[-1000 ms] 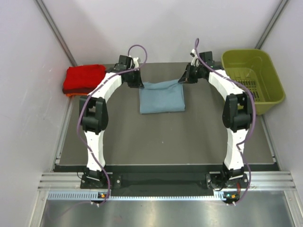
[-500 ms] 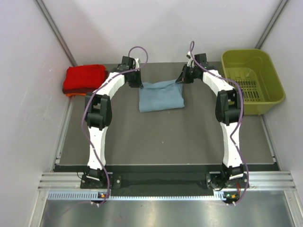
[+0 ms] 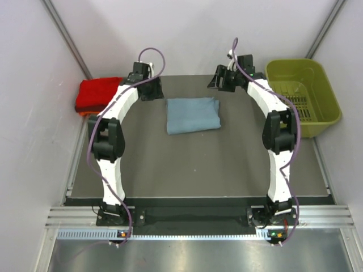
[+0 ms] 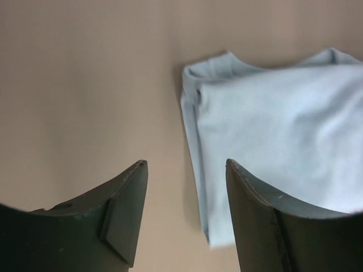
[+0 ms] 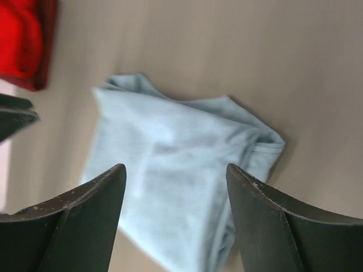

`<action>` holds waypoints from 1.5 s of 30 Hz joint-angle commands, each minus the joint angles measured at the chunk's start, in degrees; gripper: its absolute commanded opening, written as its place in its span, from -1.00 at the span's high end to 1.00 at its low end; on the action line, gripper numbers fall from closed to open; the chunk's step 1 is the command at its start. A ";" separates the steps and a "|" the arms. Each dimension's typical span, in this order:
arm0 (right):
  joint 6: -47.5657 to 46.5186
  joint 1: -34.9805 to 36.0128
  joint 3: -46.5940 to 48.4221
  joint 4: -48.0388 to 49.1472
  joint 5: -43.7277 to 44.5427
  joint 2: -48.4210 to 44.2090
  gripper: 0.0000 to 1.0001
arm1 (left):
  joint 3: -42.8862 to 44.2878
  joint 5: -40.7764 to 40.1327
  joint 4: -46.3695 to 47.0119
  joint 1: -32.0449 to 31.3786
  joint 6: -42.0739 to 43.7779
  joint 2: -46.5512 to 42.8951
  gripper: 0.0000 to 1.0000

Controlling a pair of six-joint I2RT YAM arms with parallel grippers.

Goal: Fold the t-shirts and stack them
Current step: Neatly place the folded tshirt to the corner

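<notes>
At the far end of the table (image 3: 142, 164), just outside the left claw, folded red t-shirts (image 3: 100, 94) lie in a pile, an orange edge (image 3: 84, 114) showing beneath them. The left claw (image 3: 151, 89) hangs above the dark surface with its jaws parted wide and nothing between them. Its wrist view shows the left claw (image 4: 184, 164) over bare table, one corner of the grey-blue t-shirt (image 4: 278, 136) lying just ahead of it and to its inner side.

That grey-blue t-shirt (image 3: 193, 115) rests flat as a neat rectangle between the two claws and a little nearer the arm bases, touched by neither.

The right claw (image 3: 221, 82) is likewise spread wide and empty. Seen from its own wrist, the right claw (image 5: 176, 168) looks down on the grey-blue t-shirt (image 5: 181, 181), whose layered edges bunch slightly at one corner, with the red pile (image 5: 20, 39) far off on its inner side. Beyond the right claw's outer side stands an olive-green basket (image 3: 326, 93).

The folding of this shirt appears finished, and stacking looks to be the step in hand. The next move seems to call for one or both claws to come down on the bundle, pinch through every layer so the fold does not spill open, then carry it past the left claw and lay it squarely on the red pile.
</notes>
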 commanded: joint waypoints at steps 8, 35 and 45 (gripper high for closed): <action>5.06 0.34 -10.06 2.11 -8.24 -7.00 -0.36 | -15.49 19.15 0.86 2.54 -4.91 -4.93 -0.36; -0.83 2.98 -12.80 -2.19 -3.23 2.67 -0.37 | -11.90 34.89 9.47 3.34 -15.63 12.82 -0.53; -0.74 2.71 -12.71 -2.55 -2.88 4.34 -0.38 | -9.69 35.42 10.18 -0.71 -16.24 16.43 0.06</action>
